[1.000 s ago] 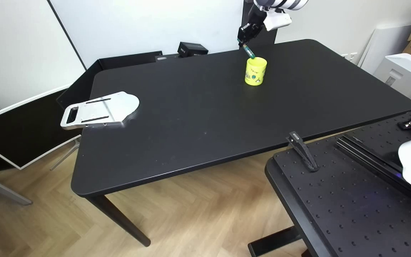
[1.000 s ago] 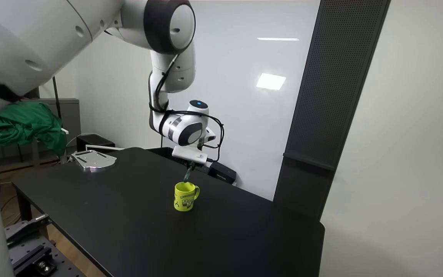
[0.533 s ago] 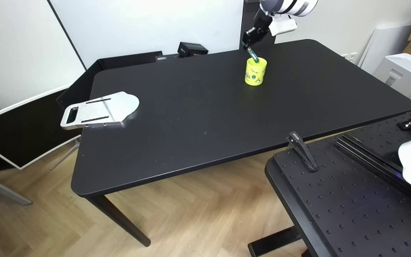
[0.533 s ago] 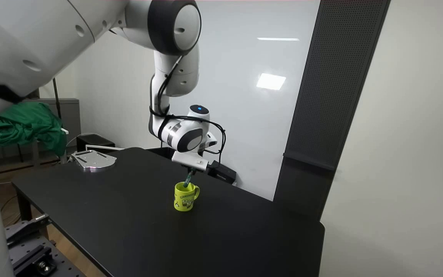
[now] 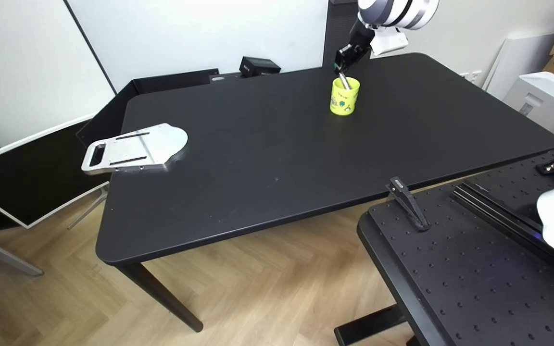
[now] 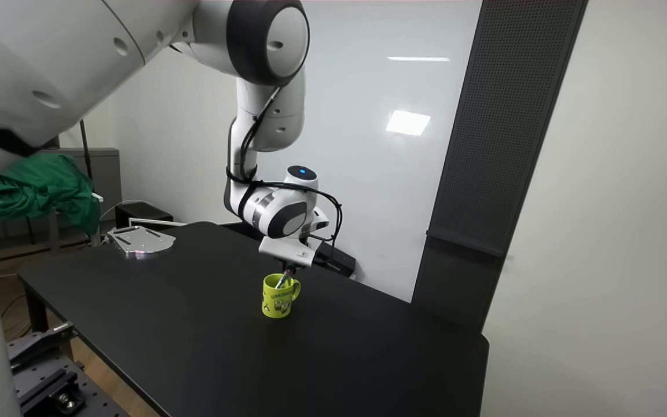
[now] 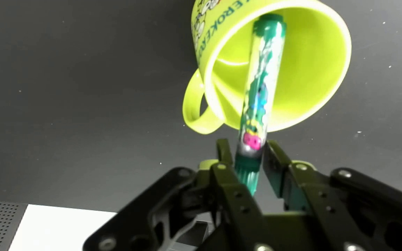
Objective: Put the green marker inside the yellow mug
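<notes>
The yellow mug (image 5: 344,102) stands upright on the black table; it also shows in an exterior view (image 6: 276,304) and the wrist view (image 7: 312,73). The green marker (image 7: 262,80) has a clear barrel with coloured contents and green ends. It leans across the mug's near rim, its far end inside the mug; this shows in both exterior views (image 5: 345,81) (image 6: 281,281). My gripper (image 7: 248,148) is slightly open around the marker's other end, just outside the rim. A gap shows on the left of the marker; the right finger is close to it or touching.
The mug's handle (image 7: 201,122) is on the gripper's side. A silver metal plate (image 5: 137,146) lies at the table's end. A black box (image 5: 258,66) and a white board (image 5: 200,33) stand behind the table. A perforated robot bench (image 5: 474,269) adjoins the table.
The gripper has come down toward the mug, and the marker's end has gone from at the rim to inside. The marker now shows a paler, silvery side. The mug has not moved.
</notes>
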